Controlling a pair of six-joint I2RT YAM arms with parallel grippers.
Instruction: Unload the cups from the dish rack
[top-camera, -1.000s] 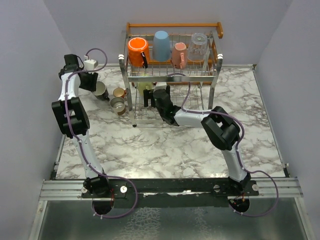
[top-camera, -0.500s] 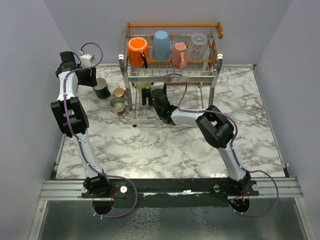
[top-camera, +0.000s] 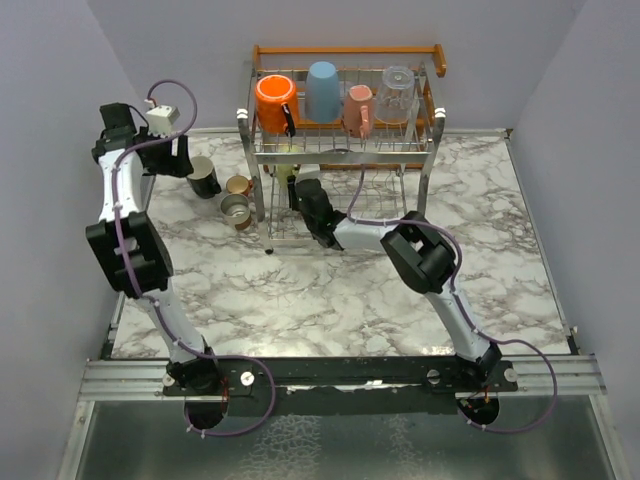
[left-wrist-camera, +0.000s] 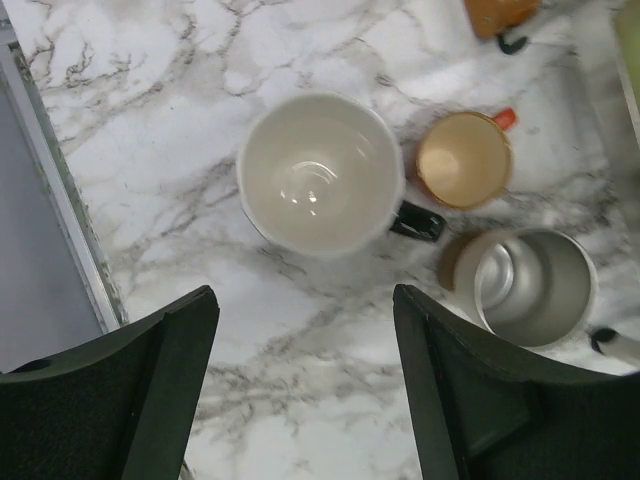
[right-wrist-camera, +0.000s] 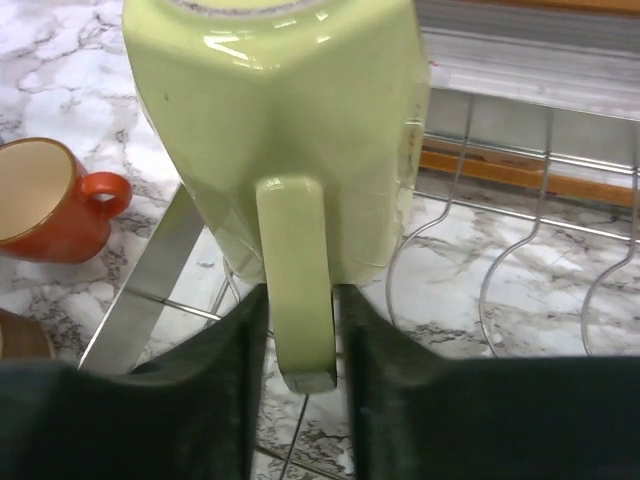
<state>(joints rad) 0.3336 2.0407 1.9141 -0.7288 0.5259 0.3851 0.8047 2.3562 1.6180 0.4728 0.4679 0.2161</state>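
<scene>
My right pincer (right-wrist-camera: 298, 335) is closed on the handle of the pale yellow mug (right-wrist-camera: 270, 110), with a finger pressed against each side. The mug's far end is cut off in my wrist view. From above, the mug sits in the lower tier of the dish rack (top-camera: 345, 48), mostly hidden by wires and my arm. My left pincer (left-wrist-camera: 305, 390) gapes wide and holds nothing. It hangs over the marble table (top-camera: 300, 290), above the black mug (left-wrist-camera: 318, 172), small orange-red cup (left-wrist-camera: 464, 158) and tan cup (left-wrist-camera: 530, 285), all mouth-up left of the rack. An orange shape clipped by the frame edge I cannot identify. On the upper tier are the bright orange mug (top-camera: 273, 100), light blue cup (top-camera: 321, 90), pink mug (top-camera: 358, 108) and clear glass (top-camera: 396, 95).
</scene>
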